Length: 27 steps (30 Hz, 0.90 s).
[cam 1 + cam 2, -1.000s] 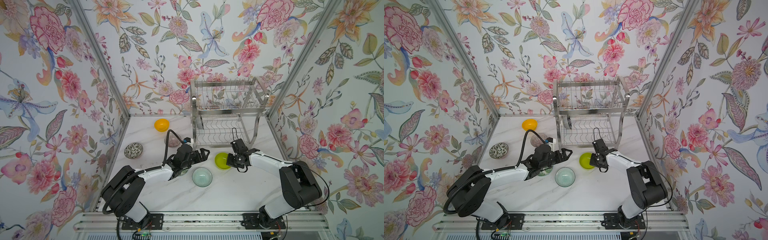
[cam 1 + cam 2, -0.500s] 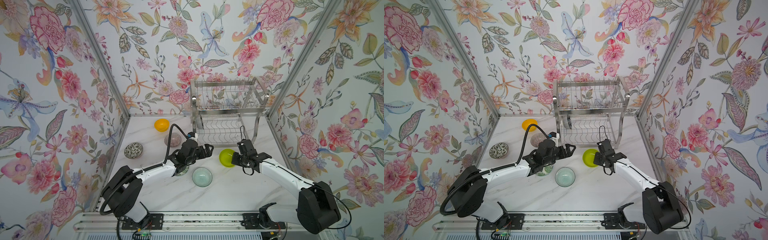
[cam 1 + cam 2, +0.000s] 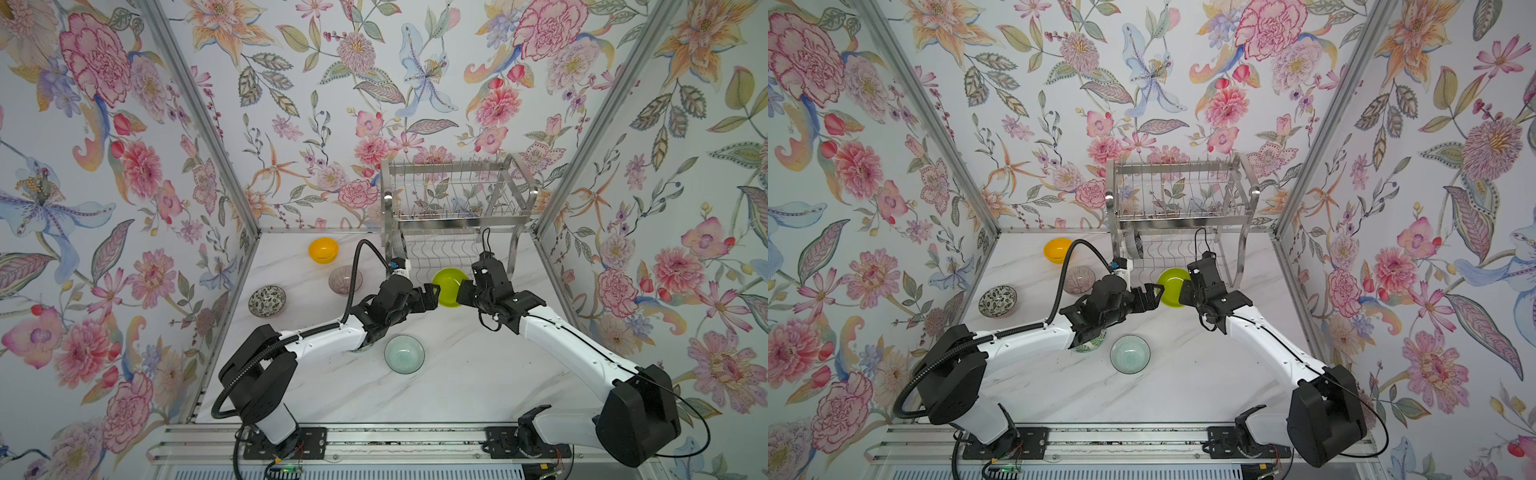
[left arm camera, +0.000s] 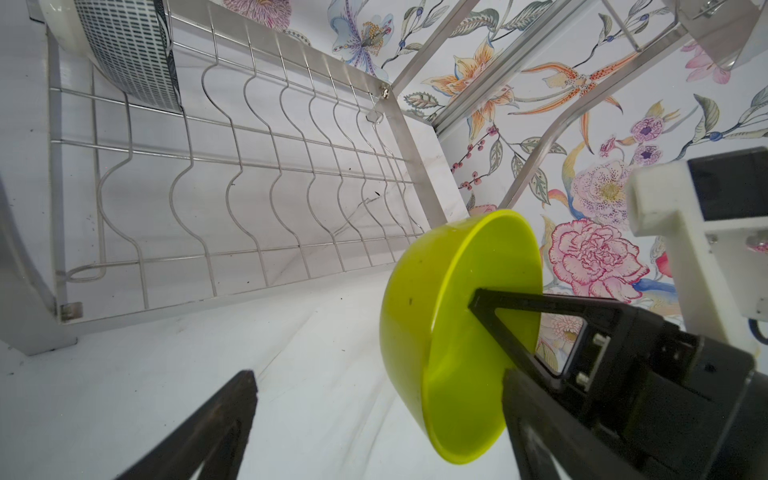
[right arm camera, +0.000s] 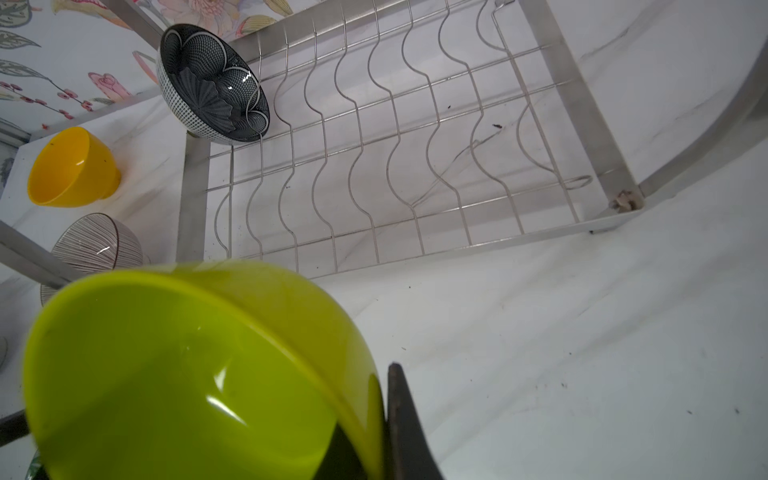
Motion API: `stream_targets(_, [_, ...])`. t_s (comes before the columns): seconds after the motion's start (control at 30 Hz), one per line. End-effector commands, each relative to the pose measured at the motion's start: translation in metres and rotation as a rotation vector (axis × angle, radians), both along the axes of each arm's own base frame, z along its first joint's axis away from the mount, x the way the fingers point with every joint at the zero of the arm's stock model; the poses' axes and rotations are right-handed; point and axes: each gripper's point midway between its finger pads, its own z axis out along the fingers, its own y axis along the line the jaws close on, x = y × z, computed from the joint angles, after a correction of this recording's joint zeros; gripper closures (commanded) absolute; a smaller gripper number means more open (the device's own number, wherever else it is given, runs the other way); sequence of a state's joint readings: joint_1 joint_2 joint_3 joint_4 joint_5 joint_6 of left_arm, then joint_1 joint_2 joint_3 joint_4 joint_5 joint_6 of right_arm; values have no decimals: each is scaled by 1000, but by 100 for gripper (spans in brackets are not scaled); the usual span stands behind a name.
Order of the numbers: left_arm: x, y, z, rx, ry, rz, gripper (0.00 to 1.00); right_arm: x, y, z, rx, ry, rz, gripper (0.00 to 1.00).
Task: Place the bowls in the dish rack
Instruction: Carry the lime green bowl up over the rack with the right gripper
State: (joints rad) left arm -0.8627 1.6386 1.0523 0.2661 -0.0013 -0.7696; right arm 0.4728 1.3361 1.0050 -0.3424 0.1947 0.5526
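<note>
Dish rack (image 3: 449,226) at back of table (image 3: 478,386). Racked bowl (image 3: 1136,244) on edge, lower tier, left end. Held bowl (image 3: 449,286) in right gripper (image 3: 460,293), just in front of lower tier. Left of rack: back bowl (image 3: 323,249), mid bowl (image 3: 345,280), wall-side bowl (image 3: 267,301). Well in front: front bowl (image 3: 404,354), arm-covered bowl (image 3: 1090,343) beside it.

Lower tier of the dish rack (image 3: 457,223): 9 o'clock end slot occupied by the dark bowl (image 5: 212,83); remaining slots free. Access from 6 o'clock obstructed by the lime-green bowl (image 3: 448,282), flanked by left gripper (image 3: 431,296) and right gripper (image 3: 462,293).
</note>
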Motion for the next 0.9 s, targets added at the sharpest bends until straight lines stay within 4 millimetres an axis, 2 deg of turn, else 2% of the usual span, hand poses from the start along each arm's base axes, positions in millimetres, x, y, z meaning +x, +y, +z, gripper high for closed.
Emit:
stream_targets(0.0, [10,-6,15,22,-63,16,11,18,6,29,10,-97,-9,100])
stream_targets(0.27, [19,-10,13,40,-59,36,30,25,15,47,71,-177,-21,100])
stream_targets(0.57, [24,-16,7,52,-42,37,52,21,28,49,136,-227,-29,100])
stream_targets(0.7, [25,-24,11,46,-41,12,72,19,25,44,155,-232,-60,100])
stream_targets(0.77, [27,-24,13,45,-47,21,84,13,36,43,167,-228,-38,100])
stream_targets(0.83, [28,-24,13,48,-47,26,91,11,36,40,171,-223,-44,100])
stream_targets(0.87, [28,-24,13,50,-45,28,94,11,37,40,177,-221,-45,96])
